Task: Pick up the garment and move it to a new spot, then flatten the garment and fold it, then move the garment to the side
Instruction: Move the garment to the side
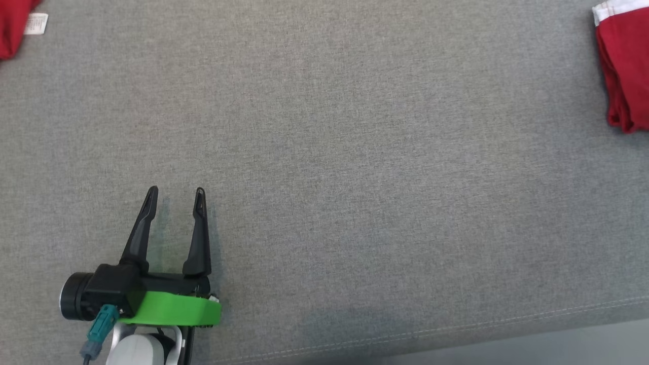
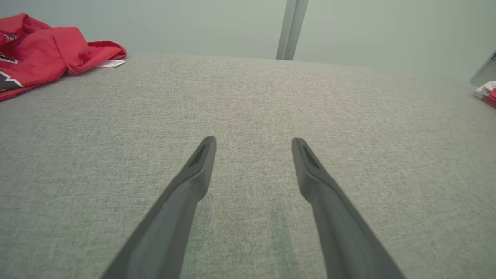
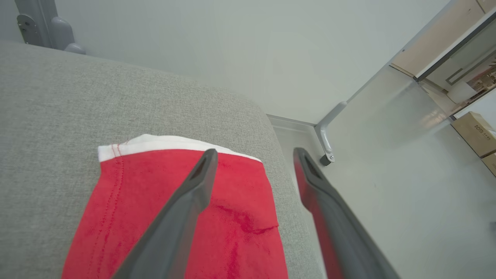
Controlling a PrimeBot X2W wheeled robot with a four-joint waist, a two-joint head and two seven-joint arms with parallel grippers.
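Observation:
The folded red garment (image 1: 626,66) with a white band lies at the far right edge of the grey fabric surface (image 1: 355,152). In the right wrist view the garment (image 3: 155,201) lies flat just under my right gripper (image 3: 255,152), whose fingers stand apart and open above its near corner, close to the surface's edge. My left gripper (image 1: 176,191) rests low at the front left, open, with nothing between its fingers (image 2: 254,140). A sliver of the garment (image 2: 489,93) shows far right in the left wrist view.
A second, crumpled red cloth (image 1: 12,23) with a white label lies at the far left corner, and the same cloth (image 2: 35,46) shows in the left wrist view. The surface's front seam (image 1: 456,329) runs along the bottom. Pale floor (image 3: 387,193) and a grey metal bracket (image 3: 327,135) lie beyond the right edge.

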